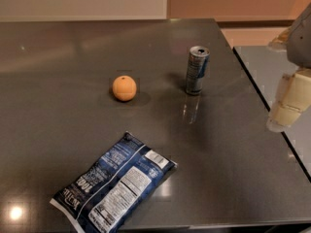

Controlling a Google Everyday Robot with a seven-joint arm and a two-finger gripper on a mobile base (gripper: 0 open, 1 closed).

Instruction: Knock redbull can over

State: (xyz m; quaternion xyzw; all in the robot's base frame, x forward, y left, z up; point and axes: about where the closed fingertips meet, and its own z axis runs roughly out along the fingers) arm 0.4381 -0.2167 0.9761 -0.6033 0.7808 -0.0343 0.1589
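While the redbull can (pixel 197 70) stands upright, the gripper (pixel 285 107) hangs at its four o'clock, seemingly empty; how open, I cannot tell.

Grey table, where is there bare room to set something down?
Bare: the far-left stretch behind the round orange fruit; the near-right corner between the blue snack bag and the cream gripper at the right edge. Tightest: between fruit and the upright silver-blue redbull can.
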